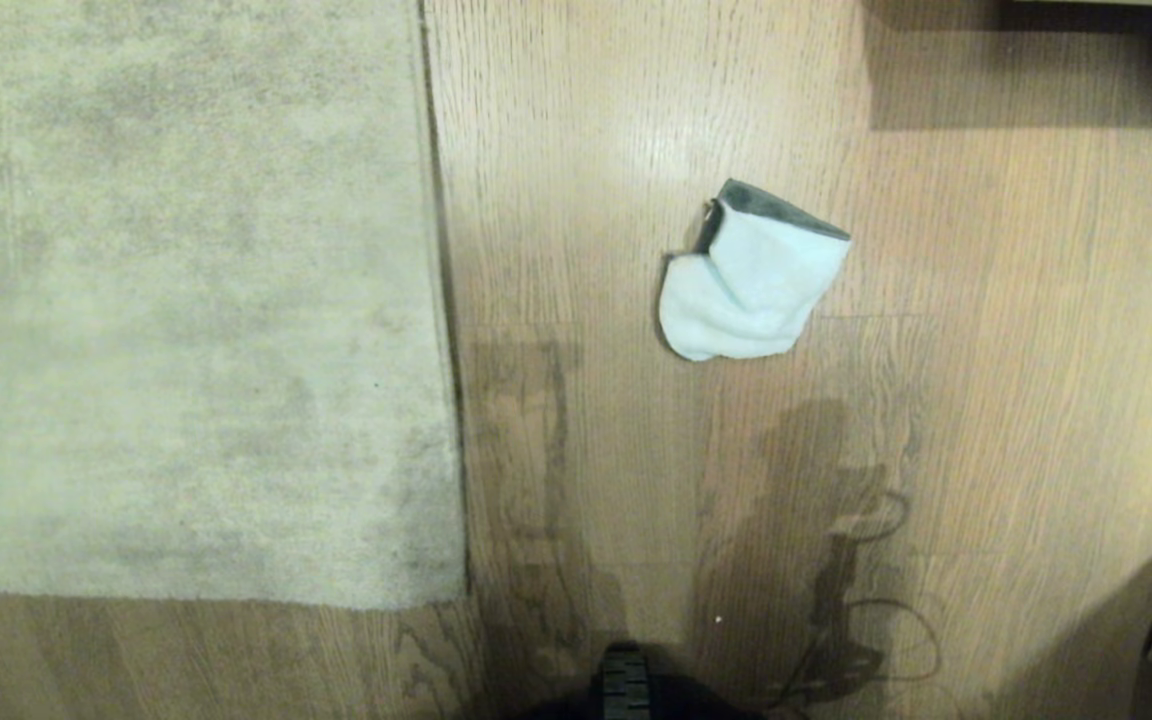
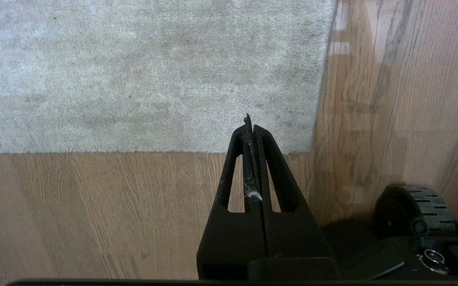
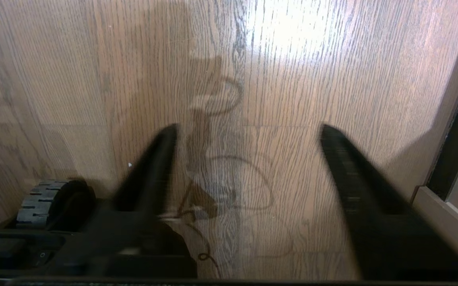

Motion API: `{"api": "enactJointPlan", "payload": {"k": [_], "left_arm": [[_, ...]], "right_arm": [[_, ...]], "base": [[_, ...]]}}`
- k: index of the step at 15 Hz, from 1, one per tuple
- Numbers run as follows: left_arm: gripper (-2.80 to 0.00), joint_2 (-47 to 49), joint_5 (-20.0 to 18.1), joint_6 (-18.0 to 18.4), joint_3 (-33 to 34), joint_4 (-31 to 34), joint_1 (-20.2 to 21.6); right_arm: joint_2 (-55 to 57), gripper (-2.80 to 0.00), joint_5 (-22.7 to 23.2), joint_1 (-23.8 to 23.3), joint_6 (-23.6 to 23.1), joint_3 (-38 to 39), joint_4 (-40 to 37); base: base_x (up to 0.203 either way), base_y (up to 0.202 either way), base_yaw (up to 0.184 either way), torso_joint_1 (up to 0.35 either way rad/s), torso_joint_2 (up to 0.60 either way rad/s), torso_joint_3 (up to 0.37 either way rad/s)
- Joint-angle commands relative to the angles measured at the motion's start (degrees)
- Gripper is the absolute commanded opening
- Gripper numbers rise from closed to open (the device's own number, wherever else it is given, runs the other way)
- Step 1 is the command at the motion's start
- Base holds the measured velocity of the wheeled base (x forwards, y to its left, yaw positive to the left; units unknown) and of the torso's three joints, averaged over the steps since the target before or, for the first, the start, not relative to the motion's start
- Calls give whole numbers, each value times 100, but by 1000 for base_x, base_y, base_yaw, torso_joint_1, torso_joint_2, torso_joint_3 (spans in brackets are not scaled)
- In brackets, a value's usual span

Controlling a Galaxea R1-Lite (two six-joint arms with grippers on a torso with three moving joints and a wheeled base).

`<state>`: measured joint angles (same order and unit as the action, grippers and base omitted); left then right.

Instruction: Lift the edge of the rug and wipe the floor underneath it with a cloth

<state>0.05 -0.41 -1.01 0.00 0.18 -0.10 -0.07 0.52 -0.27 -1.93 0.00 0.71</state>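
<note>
Nothing begun, by my reading. Left gripper (image 2: 251, 131) pinched closed and empty near the rug edge (image 1: 444, 330), which lies flat on the floor (image 1: 986, 400). Right gripper (image 3: 247, 135) blurred, fingers apart, probably empty. Farther out the cloth (image 1: 751, 285) lies crumpled, untouched.

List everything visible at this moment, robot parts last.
rug: one, mottled beige-grey, lying flat on the left of the head view, near corner visible
floor: light brown wood-grain planks, to the right of the rug and in front of it
cloth: one, pale blue-white with a dark grey edge, crumpled on the floor to the right of the rug, apart from it
wheel: one, black, ridged, on the floor
left gripper: black, shut, empty, above the rug corner
right gripper: black, open, empty, above bare floor
</note>
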Motion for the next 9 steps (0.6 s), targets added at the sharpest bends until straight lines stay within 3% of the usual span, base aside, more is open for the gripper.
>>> {"api": "enactJointPlan", "payload": {"k": [1,9], "left_arm": [[-280,4,-2,-4,0,-1,1],[-280,4,-2,-4,0,-1,1]], "right_arm": [[16,-280,10,0,17,0,8],[16,-280,10,0,17,0,0]], "base": [[0,0,0,0,0,0],[0,0,0,0,0,0]]}}
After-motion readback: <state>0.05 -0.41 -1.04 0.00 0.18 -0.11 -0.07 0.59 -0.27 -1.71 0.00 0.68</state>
